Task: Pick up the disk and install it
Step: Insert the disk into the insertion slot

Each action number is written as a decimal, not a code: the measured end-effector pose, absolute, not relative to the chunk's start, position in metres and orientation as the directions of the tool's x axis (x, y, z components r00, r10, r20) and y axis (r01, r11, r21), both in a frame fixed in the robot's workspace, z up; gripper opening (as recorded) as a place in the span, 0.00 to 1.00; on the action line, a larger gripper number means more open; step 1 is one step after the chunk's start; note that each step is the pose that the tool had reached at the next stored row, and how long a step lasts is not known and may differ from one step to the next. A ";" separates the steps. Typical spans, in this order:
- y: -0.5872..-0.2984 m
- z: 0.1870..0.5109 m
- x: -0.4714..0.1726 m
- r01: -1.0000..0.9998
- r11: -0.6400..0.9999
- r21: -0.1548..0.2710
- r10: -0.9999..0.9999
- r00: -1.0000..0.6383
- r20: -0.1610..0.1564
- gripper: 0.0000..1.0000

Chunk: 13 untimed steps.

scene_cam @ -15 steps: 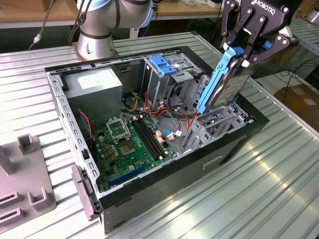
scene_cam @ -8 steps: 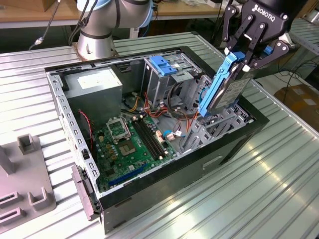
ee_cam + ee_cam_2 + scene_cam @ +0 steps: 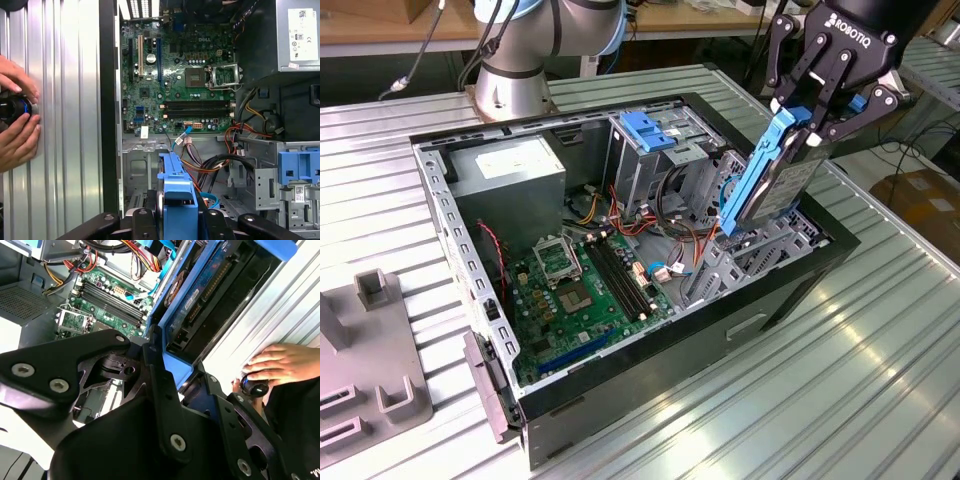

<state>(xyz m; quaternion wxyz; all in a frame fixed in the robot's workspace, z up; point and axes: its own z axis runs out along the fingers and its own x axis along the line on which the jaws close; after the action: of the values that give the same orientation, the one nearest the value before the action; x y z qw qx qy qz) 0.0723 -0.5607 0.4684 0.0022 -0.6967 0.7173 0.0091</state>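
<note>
Blue-framed metal: the disk (image 3: pixel 775 185), a silver-grey hard drive in a blue carrier, hangs tilted with its upper end in my claw (image 3: pixel 810 125). Its lower end is down at the grey drive bay (image 3: pixel 760 255) of the open computer case (image 3: pixel 790 300).
Claw: clamped across the disk's upper end. In the first wrist view the carrier's blue edge (image 3: pixel 177 200) sits gripped between its two sides.
Where: the case lies in the middle of the ribbed metal table (image 3: pixel 880 380). The disk is over the case end nearest the table edge on the exterior view's right.
Step in hand: I judge the pick done and the install under way. The disk stands proud and slanted, not yet seated. I cannot tell whether its lower end touches the bay.
What seating calls for: in my judgement, squaring the carrier to the bay's rails and keeping clear of the red and orange cables (image 3: pixel 688 238) just beside it.
Bystander: a person's hand (image 3: pixel 280 362) rests on the table just outside the case wall, around a small black knob (image 3: pixel 254 386). I would mind it.
</note>
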 end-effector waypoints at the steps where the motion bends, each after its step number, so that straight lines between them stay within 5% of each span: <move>1: -0.561 0.468 0.072 -1.000 0.029 0.010 -0.999 -0.029 -0.016 0.37; 13: -0.564 0.462 0.072 -1.000 0.000 0.009 -1.000 0.000 -0.016 0.37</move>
<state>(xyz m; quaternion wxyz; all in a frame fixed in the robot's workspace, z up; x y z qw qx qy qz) 0.0723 -0.5640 0.4618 0.0024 -0.7071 0.7070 0.0089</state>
